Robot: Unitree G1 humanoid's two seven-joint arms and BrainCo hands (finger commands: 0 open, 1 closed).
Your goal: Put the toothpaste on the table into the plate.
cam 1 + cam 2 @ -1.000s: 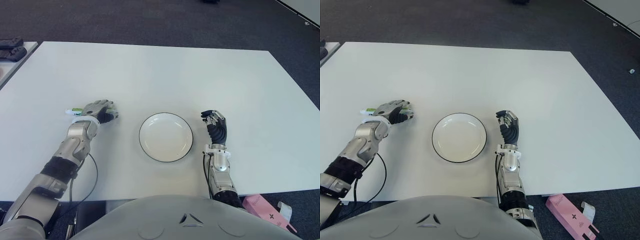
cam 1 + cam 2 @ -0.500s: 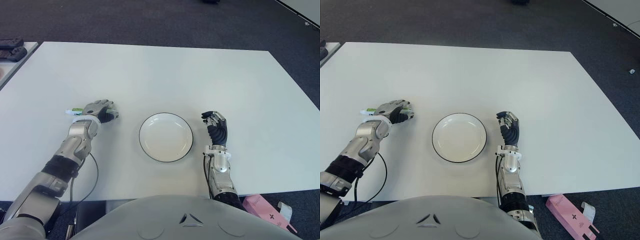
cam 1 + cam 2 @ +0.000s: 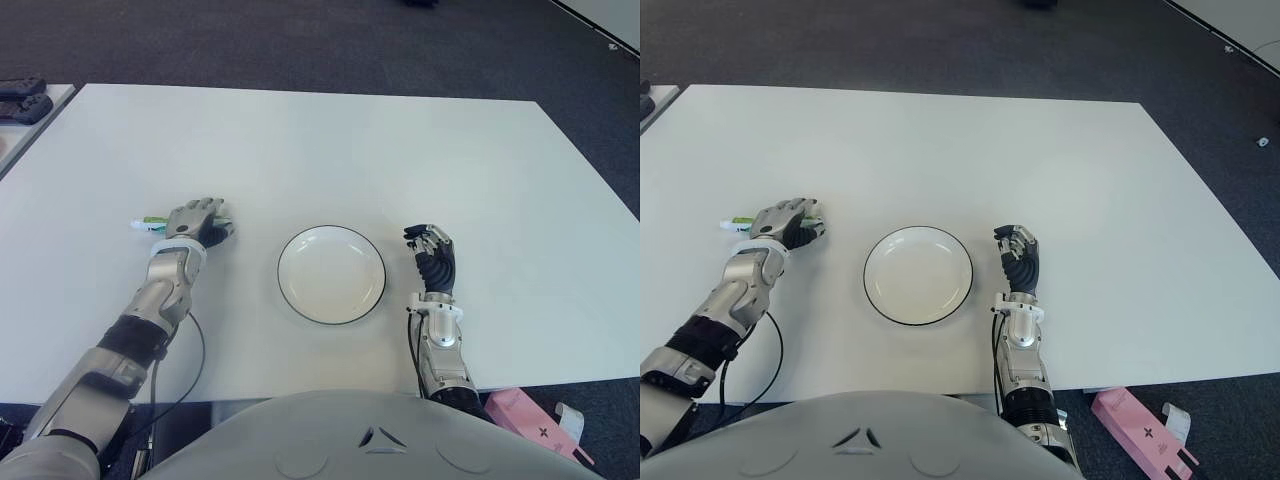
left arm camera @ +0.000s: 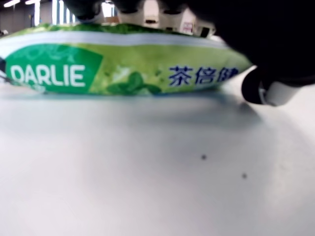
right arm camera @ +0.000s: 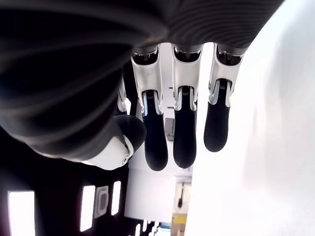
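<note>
The left hand [image 3: 196,222] lies palm down over the toothpaste [image 4: 118,71], its dark fingers [image 4: 275,44] draped across the top of the tube; the wrist view does not settle whether they grip it or only cover it. The soft green tube, printed DARLIE with blue characters, lies flat on the white table [image 3: 330,140], and its white cap end [image 3: 140,225] pokes out on the hand's outer side. Toward the robot's middle a strip of bare, smooth tabletop separates this hand from the plate [image 3: 331,274], a round white dish with a thin dark rim, holding nothing. Just beyond the plate's far side shows the right hand [image 3: 432,254], fingers loosely curled and holding nothing. Wide bare table stretches ahead to its far edge. A pink box [image 3: 530,420] lies on the dark carpet off the near right corner.
</note>
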